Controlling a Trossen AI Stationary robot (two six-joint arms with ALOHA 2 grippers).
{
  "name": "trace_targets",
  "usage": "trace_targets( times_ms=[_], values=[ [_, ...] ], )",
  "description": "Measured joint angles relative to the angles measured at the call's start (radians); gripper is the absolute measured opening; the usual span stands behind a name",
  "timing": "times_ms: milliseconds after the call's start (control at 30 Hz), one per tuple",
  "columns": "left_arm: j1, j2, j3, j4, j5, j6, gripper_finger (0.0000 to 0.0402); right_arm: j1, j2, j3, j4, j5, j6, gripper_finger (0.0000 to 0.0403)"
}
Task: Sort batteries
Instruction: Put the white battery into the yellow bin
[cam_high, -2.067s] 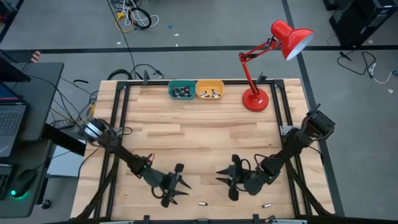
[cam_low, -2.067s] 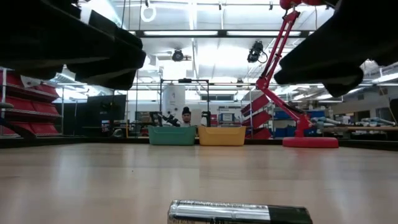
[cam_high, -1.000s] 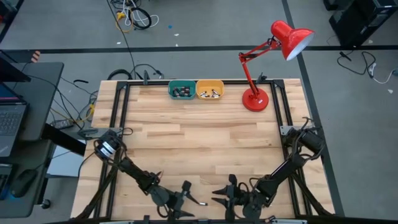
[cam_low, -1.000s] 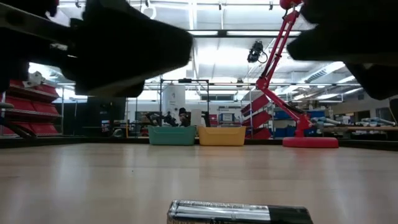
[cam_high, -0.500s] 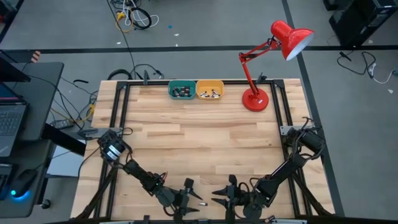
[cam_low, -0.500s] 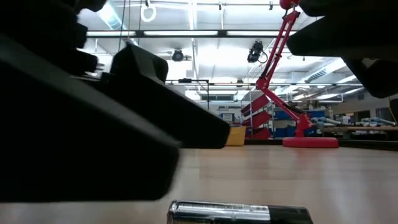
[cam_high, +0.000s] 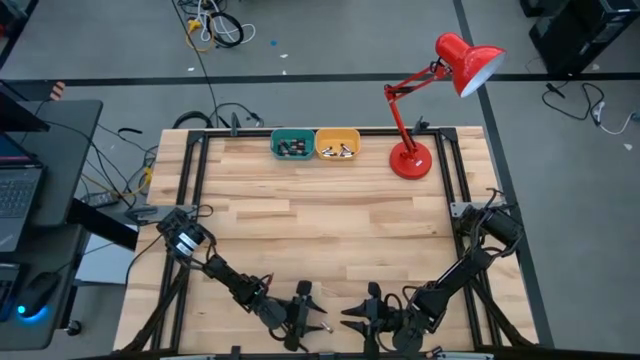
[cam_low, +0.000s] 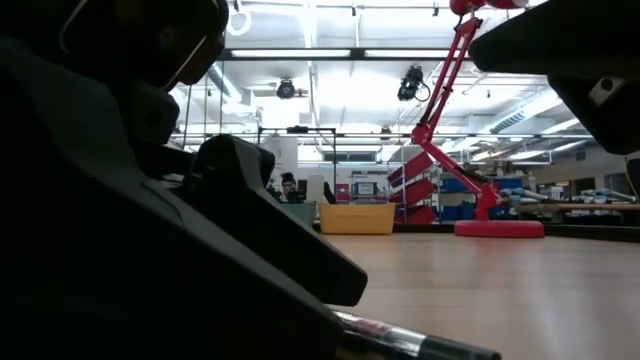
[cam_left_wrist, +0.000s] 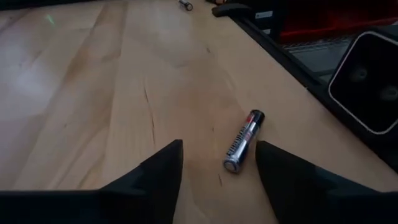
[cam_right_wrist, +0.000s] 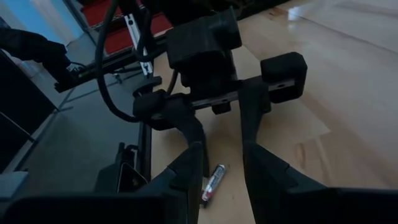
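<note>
A dark battery with silvery ends (cam_left_wrist: 244, 140) lies on its side on the wood table near the near edge; it also shows in the right wrist view (cam_right_wrist: 212, 182) and the low view (cam_low: 420, 346). My left gripper (cam_left_wrist: 219, 163) is open and low over the table, and the battery lies just ahead between its fingertips, untouched. My right gripper (cam_right_wrist: 222, 168) is open, faces the left gripper from the battery's other side, and is empty. Several batteries lie in the teal bin (cam_high: 292, 146) and the yellow bin (cam_high: 337, 146) at the far edge.
A red desk lamp (cam_high: 410, 158) stands at the far right. Another small battery (cam_left_wrist: 185, 5) lies farther off on the table. The black table frame (cam_left_wrist: 292, 56) runs close by along the near edge. Bare wood lies between the grippers and the bins.
My left gripper has gone toward the near edge and a little to the right, down to the battery, so it now fills the left of the low view and hides the battery's left end. The battery has turned, its left end now farther from the near edge.
</note>
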Motion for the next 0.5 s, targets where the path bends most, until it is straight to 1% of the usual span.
trace_targets(
  times_ms=[267,500],
  values=[
    [0.000,-0.002,0.002,-0.042,0.004,-0.058,0.0159,0.002,0.000,0.000,0.015,0.000,-0.001,0.0103],
    [0.000,-0.002,0.002,-0.043,0.011,-0.051,0.0106,0.002,0.000,0.000,0.027,-0.001,0.002,0.0103]
  ],
)
